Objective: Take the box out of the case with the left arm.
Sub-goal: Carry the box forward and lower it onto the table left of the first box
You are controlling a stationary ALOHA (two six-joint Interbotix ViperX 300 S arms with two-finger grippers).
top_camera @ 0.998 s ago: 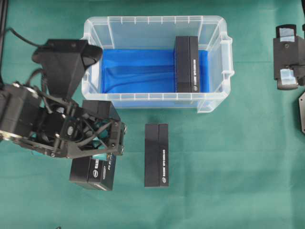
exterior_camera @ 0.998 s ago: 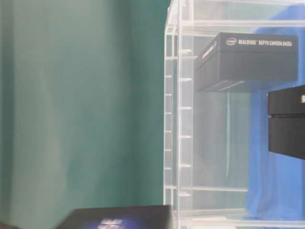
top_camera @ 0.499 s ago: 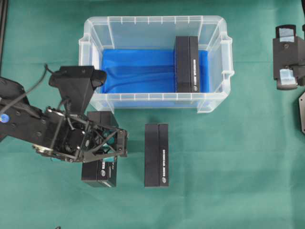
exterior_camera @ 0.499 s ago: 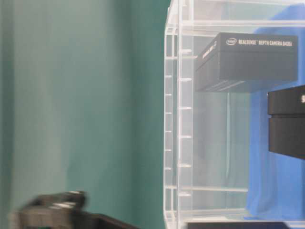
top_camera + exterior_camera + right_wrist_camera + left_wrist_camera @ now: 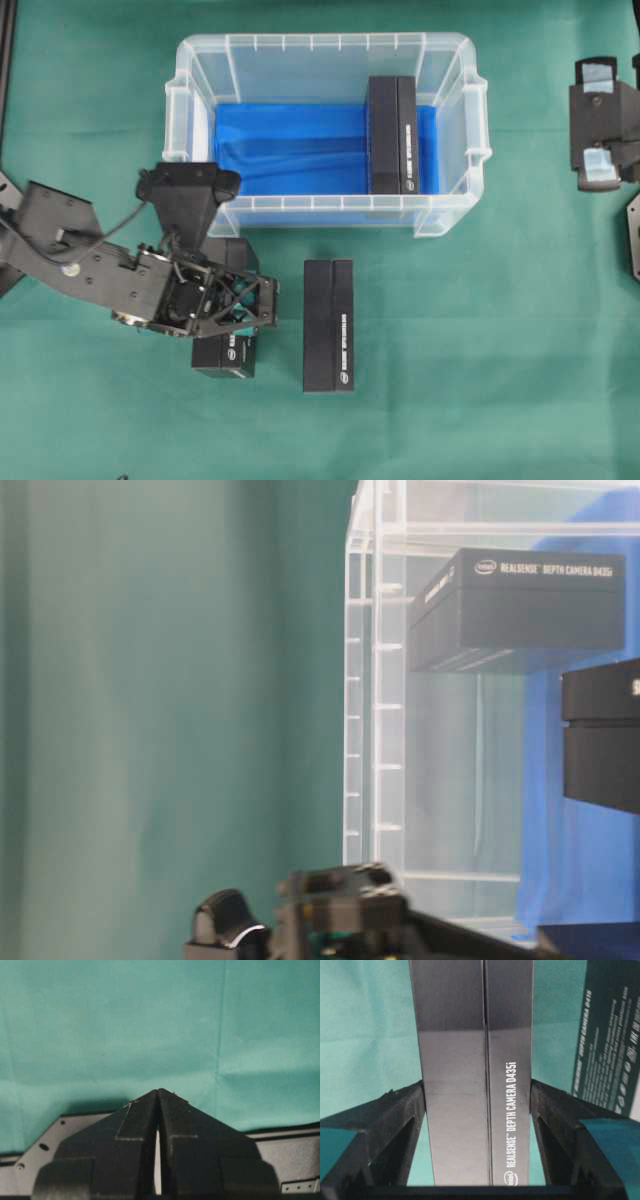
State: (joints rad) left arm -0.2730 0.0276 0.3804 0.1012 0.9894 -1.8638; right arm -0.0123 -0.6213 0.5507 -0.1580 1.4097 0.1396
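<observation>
Left gripper [image 5: 243,305]: it hangs low over the green cloth [image 5: 480,330], just in front of the case, its jaws closed on the two long sides of a black box; the wrist view shows both fingers [image 5: 395,1120] pressed flat against it.
Held box [image 5: 475,1085]: long and black, its white lettering reading "RealSense Depth Camera D435i"; it runs straight out between the fingers, and its near end pokes out below the claw in the overhead view.
Second box [image 5: 328,325]: lies flat on the cloth just to the claw's right, apart from it.
Third box [image 5: 391,135]: inside the case, beyond the claw and to its right, on the blue sheet [image 5: 290,150].
Case [image 5: 320,55]: clear plastic, just behind the claw.
Right gripper [image 5: 158,1110]: far off to the right, fingers pressed together on nothing.
</observation>
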